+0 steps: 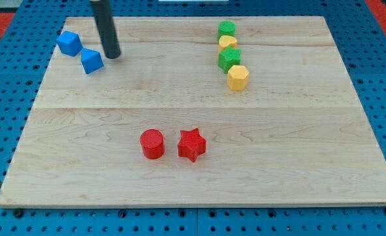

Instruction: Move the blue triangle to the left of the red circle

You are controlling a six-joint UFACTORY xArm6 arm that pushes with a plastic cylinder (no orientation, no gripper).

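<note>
The blue triangle (92,61) lies near the board's upper left. The red circle (152,143) sits at the lower middle, well below and to the right of it. My tip (112,55) rests on the board just right of the blue triangle, close to its upper right edge; I cannot tell whether it touches. The dark rod rises from the tip out of the view's top.
A second blue block (69,42) lies up-left of the triangle. A red star (192,144) sits right of the red circle. A column of green (227,28), yellow (227,43), green (229,59) and yellow (237,77) blocks stands at upper right. The wooden board (297,164) lies on a blue pegboard.
</note>
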